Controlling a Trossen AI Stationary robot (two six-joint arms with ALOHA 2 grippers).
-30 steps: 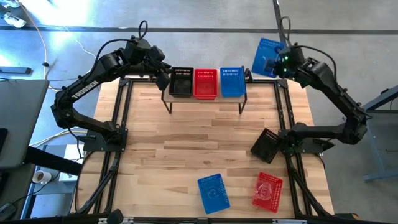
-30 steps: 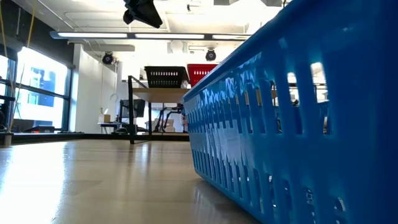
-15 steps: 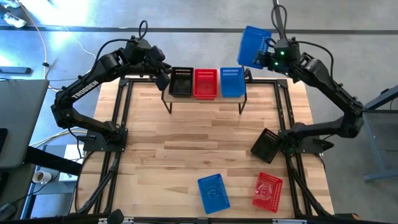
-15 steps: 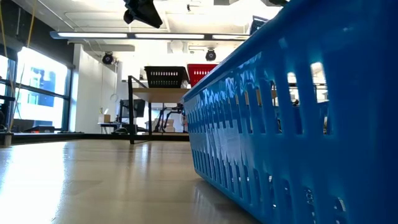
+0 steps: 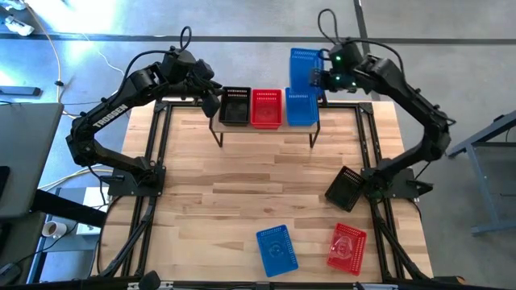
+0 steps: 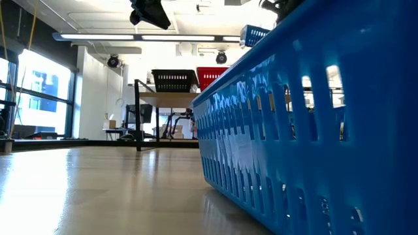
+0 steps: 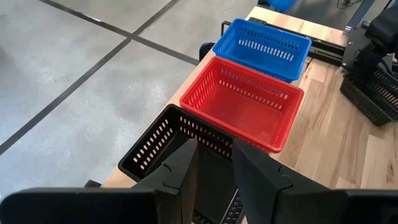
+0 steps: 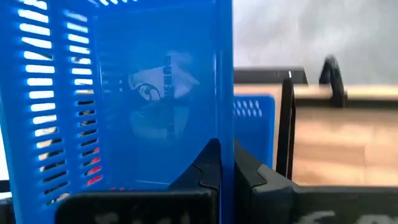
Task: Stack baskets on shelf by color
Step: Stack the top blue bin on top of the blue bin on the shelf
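The right arm reaches up and across toward twelve o'clock, its right gripper raised with jaws pinched tight on the wall of a blue basket. The left arm bends in from ten o'clock, its left gripper hanging with jaws partly apart, holding nothing.

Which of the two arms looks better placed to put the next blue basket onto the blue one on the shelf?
The right. Its end effector is shut on a blue basket, held just behind the blue basket on the shelf. The left end effector sits by the black basket, holding nothing.
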